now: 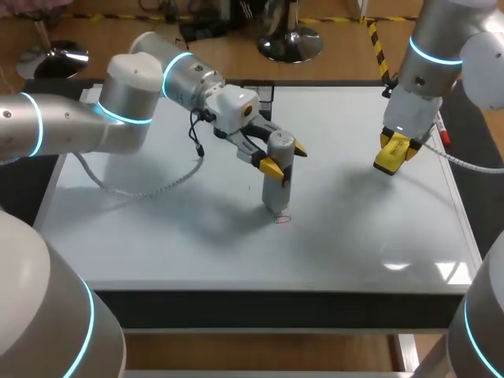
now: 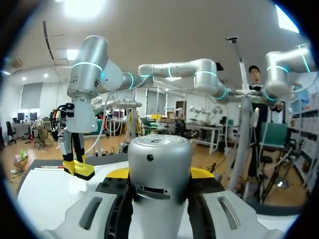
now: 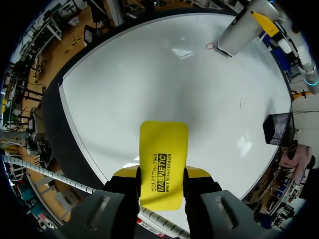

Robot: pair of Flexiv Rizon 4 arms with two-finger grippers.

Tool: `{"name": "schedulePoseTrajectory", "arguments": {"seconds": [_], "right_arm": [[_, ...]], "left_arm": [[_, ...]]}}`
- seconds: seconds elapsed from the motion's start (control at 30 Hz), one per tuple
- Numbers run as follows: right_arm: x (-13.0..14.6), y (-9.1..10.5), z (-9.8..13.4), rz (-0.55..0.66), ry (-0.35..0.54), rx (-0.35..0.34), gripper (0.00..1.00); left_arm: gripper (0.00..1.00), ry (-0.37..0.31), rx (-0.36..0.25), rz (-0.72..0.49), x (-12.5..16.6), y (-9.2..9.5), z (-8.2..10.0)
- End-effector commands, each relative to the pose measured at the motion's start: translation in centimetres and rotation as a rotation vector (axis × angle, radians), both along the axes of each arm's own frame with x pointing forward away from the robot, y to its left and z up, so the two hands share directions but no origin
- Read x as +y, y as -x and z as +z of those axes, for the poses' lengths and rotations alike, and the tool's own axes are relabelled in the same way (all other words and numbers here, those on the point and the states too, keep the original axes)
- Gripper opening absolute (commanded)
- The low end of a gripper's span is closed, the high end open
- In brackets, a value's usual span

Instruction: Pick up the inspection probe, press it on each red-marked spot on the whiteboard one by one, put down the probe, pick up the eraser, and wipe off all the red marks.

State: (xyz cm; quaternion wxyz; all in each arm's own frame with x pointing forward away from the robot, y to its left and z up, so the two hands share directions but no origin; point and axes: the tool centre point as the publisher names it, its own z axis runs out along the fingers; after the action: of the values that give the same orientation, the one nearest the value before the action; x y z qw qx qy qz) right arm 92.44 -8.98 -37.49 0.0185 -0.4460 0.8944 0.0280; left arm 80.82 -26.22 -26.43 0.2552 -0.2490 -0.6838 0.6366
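Probe (image 1: 276, 187) clamped in left gripper (image 1: 283, 158) over whiteboard (image 1: 157, 236); eraser (image 1: 391, 157) clamped in right gripper (image 1: 396, 146).

Left arm enters from the left side; its yellow-tipped jaws are closed on the silver cylindrical probe from two sides, near its upper end; the probe stands nearly upright at mid-board, its lower end just beside a small red ring mark (image 1: 283, 220); contact with the board cannot be confirmed; the right gripper's jaws grip the flat yellow eraser by its two long edges, above the right part of the whiteboard, well apart from the probe; black mesh holder (image 1: 264, 91) at the far edge.
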Motion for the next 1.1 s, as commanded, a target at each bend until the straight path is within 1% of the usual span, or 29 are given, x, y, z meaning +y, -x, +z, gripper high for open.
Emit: {"name": "schedulePoseTrajectory", "arguments": {"seconds": [0.03, 0.13, 0.23, 0.37, 0.5, 0.7, 0.83, 0.9, 1.1], "right_arm": [[0.0, 0.0, 0.0, 0.002, 0.004, 0.000, 0.00], [0.0, 0.0, 0.0, 0.002, 0.004, 0.000, 0.00], [0.0, 0.0, 0.0, 0.002, 0.004, 0.000, 0.00], [0.0, 0.0, 0.0, 0.002, 0.004, 0.000, 0.00], [0.0, 0.0, 0.0, 0.002, 0.004, 0.000, 0.00], [0.0, 0.0, 0.0, 0.002, 0.004, 0.000, 0.00], [0.0, 0.0, 0.0, 0.002, 0.004, 0.000, 0.00], [0.0, 0.0, 0.0, 0.002, 0.004, 0.000, 0.00], [0.0, 0.0, 0.0, 0.002, 0.004, 0.000, 0.00]], "left_arm": [[0.00, -0.008, -0.010, -0.017, 1.3, -1.5, 1.5], [0.00, -0.016, -0.017, -0.021, 2.2, -2.4, 2.0], [0.00, -0.001, -0.033, -0.015, 3.4, -3.3, 2.9], [0.00, -0.011, -0.047, -0.009, 5.0, -4.4, 3.9], [0.00, -0.001, -0.068, -0.005, 6.7, -5.6, 5.0], [0.00, -0.009, -0.087, -0.003, 9.2, -7.6, 5.9], [0.00, 0.009, -0.097, 0.012, 11.1, -9.2, 6.1], [0.00, 0.017, -0.100, 0.016, 11.5, -9.5, 6.4], [0.00, 0.027, -0.090, 0.033, 13.4, -10.9, 6.1]]}}
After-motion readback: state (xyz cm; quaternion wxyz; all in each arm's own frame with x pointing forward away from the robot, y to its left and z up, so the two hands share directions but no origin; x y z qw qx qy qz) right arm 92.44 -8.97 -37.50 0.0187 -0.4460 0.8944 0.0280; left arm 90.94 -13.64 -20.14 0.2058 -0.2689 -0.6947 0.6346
